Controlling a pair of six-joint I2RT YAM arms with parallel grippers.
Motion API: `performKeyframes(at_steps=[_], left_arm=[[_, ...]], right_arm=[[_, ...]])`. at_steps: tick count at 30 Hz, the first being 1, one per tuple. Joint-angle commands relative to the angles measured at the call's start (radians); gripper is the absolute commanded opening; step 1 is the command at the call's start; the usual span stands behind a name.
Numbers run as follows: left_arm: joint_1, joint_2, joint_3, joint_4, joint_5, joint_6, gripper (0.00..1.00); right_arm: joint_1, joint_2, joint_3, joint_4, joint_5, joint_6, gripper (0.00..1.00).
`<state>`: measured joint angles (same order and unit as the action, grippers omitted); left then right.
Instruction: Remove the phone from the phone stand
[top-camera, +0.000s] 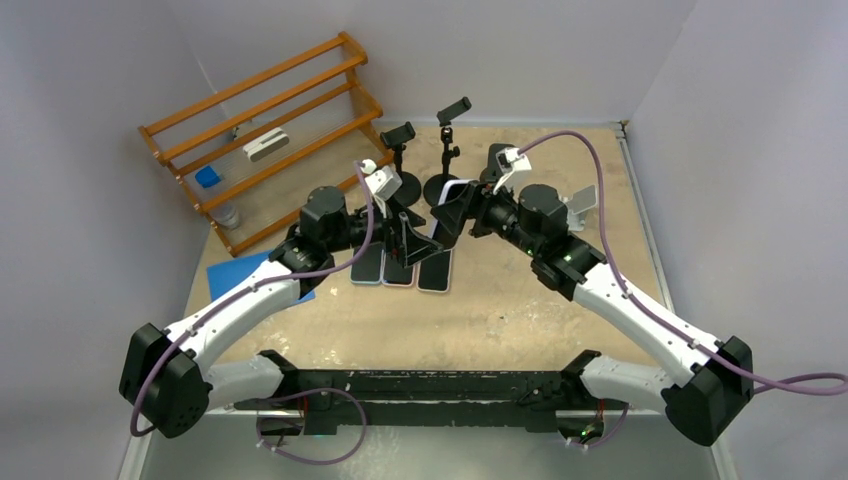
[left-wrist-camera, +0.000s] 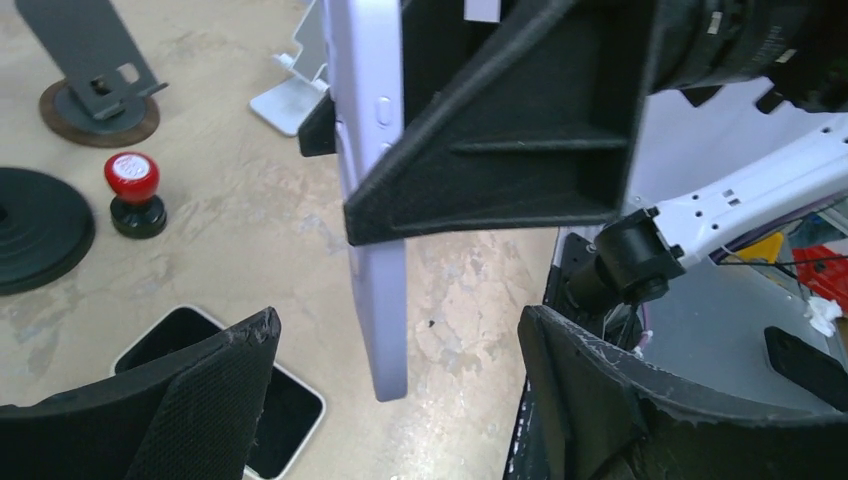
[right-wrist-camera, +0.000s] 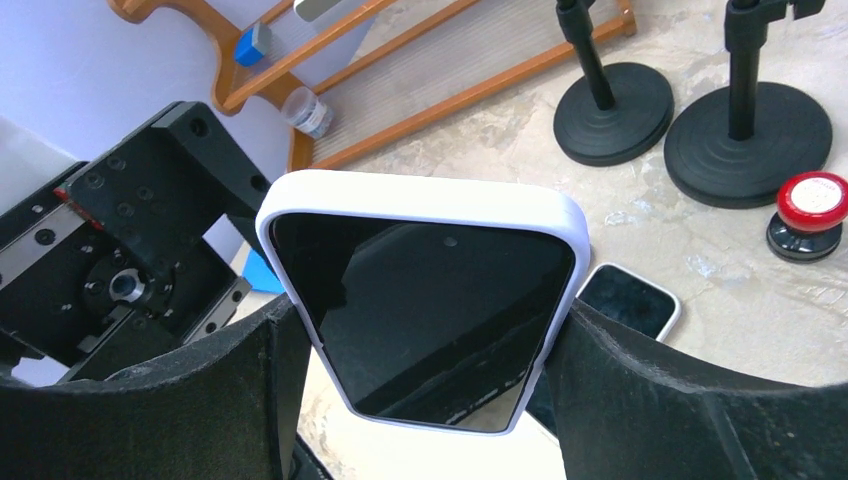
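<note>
One white-cased phone (right-wrist-camera: 420, 280) sits clamped in the right gripper (right-wrist-camera: 425, 345); the left gripper (left-wrist-camera: 395, 335) hangs spread wide.

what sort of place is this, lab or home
Probably a lab robot cell: plain white walls box in the table, two arms are bolted at its edge, and phone stands and a wooden rack sit as props.

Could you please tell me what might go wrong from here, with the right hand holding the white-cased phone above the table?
1. The right hand pinches the white-cased phone only by its side edges, held aloft; a slip could drop it onto the phones lying flat nearby.
2. The open left hand sits close to the phone's lower end, so either arm moving carelessly may knock it loose or make the hands collide.
</note>
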<state>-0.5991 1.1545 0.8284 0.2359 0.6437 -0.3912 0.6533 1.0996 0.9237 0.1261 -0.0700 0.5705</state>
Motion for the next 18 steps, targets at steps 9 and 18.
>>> performKeyframes(at_steps=[9, 18], left_arm=[[-0.006, 0.026, 0.05, -0.006, -0.024, 0.039, 0.59], [-0.006, 0.039, 0.044, -0.015, -0.011, 0.051, 0.44]], right_arm=[[0.049, 0.017, 0.092, 0.089, 0.027, 0.051, 0.41], [0.083, 0.034, 0.113, 0.082, 0.067, 0.068, 0.41]])
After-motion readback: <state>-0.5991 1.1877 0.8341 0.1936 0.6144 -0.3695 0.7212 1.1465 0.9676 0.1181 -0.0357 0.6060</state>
